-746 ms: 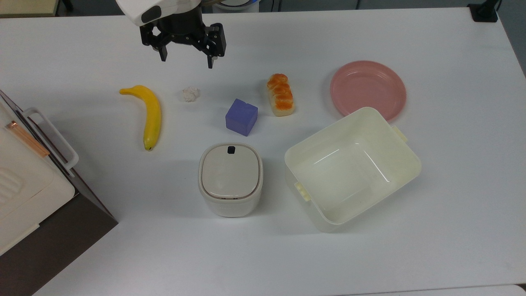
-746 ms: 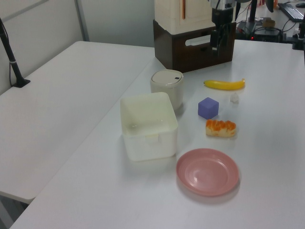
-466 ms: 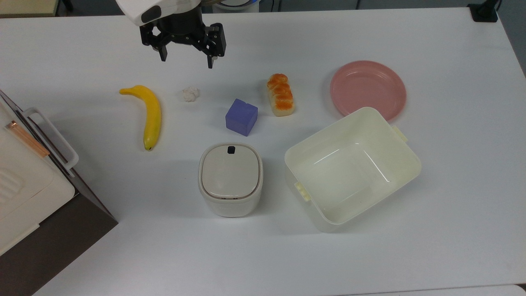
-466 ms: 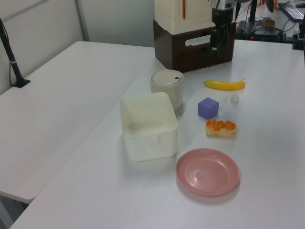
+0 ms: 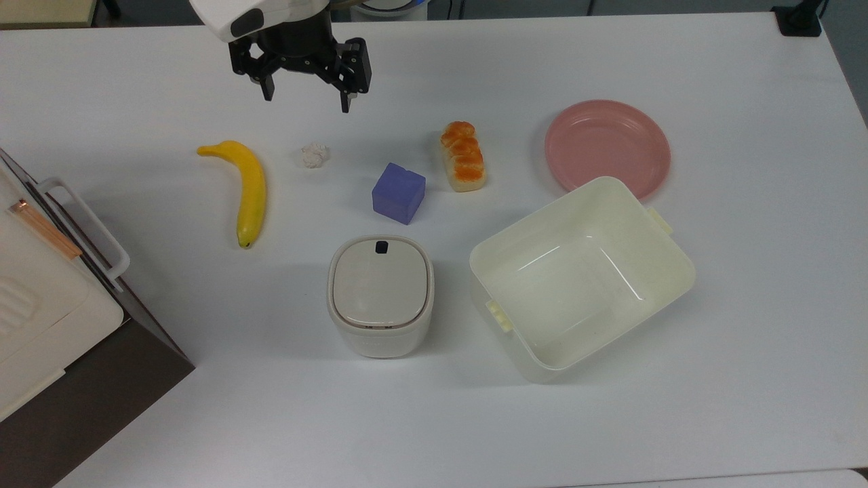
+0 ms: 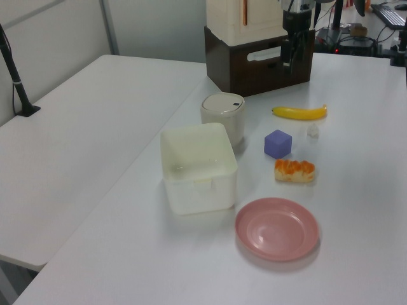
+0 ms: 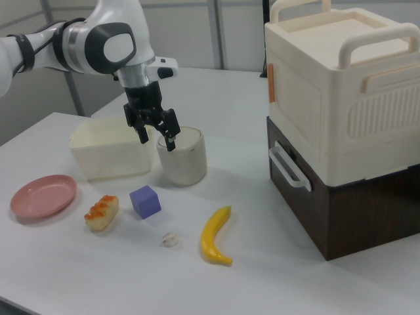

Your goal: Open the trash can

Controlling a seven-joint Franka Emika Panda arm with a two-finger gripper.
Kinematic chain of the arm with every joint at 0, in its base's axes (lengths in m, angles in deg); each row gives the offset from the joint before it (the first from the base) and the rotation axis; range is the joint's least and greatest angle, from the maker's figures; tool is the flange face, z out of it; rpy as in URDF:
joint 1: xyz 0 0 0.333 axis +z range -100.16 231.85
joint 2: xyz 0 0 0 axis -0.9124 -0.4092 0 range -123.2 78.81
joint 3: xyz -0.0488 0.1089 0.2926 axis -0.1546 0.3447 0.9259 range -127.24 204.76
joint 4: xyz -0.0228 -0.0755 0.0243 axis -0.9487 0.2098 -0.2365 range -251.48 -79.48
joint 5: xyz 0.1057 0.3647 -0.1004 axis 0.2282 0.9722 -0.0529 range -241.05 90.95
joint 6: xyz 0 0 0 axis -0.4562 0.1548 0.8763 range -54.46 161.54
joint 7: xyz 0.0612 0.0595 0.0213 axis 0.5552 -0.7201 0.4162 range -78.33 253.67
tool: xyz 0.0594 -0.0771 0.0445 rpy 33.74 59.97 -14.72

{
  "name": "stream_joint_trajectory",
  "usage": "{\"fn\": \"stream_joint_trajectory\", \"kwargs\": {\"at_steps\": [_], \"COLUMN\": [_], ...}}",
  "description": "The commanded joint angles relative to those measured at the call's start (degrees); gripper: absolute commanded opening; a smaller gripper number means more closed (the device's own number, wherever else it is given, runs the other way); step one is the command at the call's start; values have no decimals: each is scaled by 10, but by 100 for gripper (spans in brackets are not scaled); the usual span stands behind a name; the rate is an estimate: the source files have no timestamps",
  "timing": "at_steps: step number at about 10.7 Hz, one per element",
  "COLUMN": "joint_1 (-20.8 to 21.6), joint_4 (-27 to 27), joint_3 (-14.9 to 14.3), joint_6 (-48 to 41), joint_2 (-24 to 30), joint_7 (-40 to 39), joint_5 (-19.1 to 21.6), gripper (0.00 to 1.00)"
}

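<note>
Overhead, claw (image 5: 306, 98) (fingers spread) hangs; trash can (image 5: 380, 293) lidded.

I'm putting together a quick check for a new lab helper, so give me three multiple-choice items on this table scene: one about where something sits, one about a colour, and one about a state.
1. In the top view, what lies between the banana and the purple block?
A. a pink plate
B. a small white crumpled wad
C. a spoon

2. What colour is the button on the trash can lid?
A. black
B. red
C. green

3. How is the trash can lid?
A. lifted open
B. lying on the table
C. shut flat

Answers:
1 B, the wad sits between the two on the table.
2 A, the button shows black at the lid's edge.
3 C, the lid covers the can, and the open gripper hangs apart from it.
</note>
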Motion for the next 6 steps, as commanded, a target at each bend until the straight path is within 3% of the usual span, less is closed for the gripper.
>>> {"fn": "stream_joint_trajectory", "kwargs": {"at_steps": [1,6], "joint_1": [-1,-1], "joint_4": [5,5], "joint_3": [-2,-2], "joint_6": [-13,-13], "joint_2": [6,5], "joint_7": [-4,-8], "joint_5": [6,7], "gripper": [100,100]}}
